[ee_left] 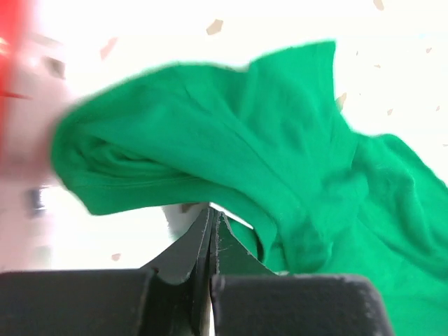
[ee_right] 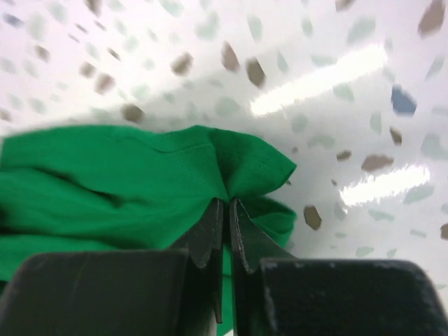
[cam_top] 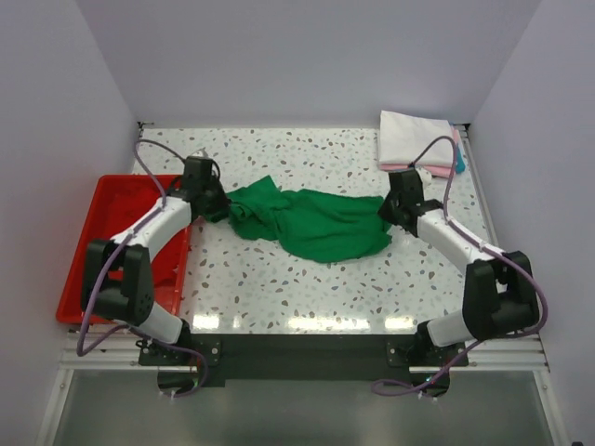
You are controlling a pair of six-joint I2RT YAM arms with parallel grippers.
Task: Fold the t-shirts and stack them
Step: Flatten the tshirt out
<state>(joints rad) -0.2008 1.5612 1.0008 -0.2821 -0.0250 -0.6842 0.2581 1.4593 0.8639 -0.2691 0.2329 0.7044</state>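
Note:
A bright green t-shirt (cam_top: 311, 223) lies crumpled across the middle of the table, stretched between my two grippers. My left gripper (cam_top: 216, 210) is at its left end. In the left wrist view the left gripper (ee_left: 212, 213) is shut, its tips meeting the lower edge of the raised green t-shirt (ee_left: 266, 140). My right gripper (cam_top: 386, 216) is at the shirt's right end. In the right wrist view the right gripper (ee_right: 227, 203) is shut on a puckered corner of the green t-shirt (ee_right: 105, 182). Folded t-shirts (cam_top: 414, 137) are stacked at the back right, white on top with pink beneath.
A red tray (cam_top: 79, 269) stands at the table's left edge, right behind my left arm, and shows as a red blur (ee_left: 10, 56) in the left wrist view. White walls close in the left, back and right sides. The speckled tabletop (cam_top: 307, 288) shows bare in front of the shirt.

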